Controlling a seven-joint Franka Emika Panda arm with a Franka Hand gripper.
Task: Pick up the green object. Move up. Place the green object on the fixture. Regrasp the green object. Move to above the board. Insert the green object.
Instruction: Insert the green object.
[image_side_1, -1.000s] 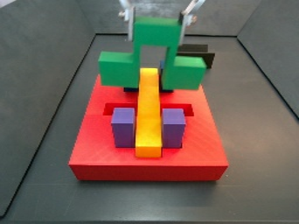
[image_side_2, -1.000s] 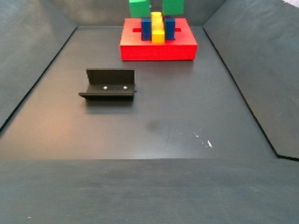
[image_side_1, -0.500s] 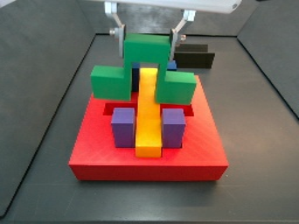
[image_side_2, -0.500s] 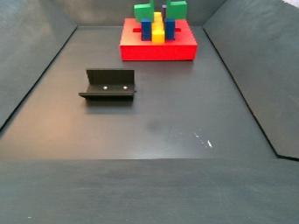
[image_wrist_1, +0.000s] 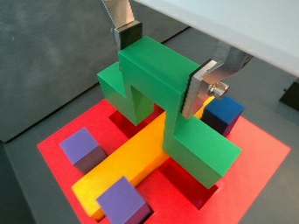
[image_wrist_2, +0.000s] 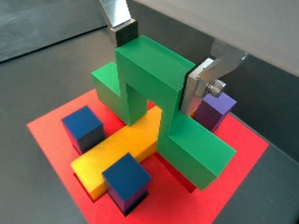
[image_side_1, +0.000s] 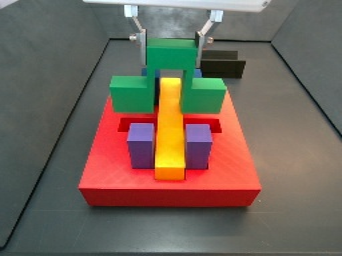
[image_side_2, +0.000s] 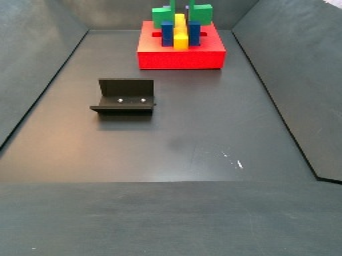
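End effector (image_wrist_1: 163, 59) gripping bright green arch-shaped object (image_wrist_1: 163, 105), seemingly astride yellow bar (image_wrist_1: 126, 162)

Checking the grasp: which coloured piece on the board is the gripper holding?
The green object, arch-shaped, clamped in the gripper astride the yellow bar; the small blocks stand free.

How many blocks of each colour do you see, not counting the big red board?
Green object, held by the gripper over the board: 1
Yellow bar: 1
Purple blocks: 2
Blue blocks: 2
Total: 6
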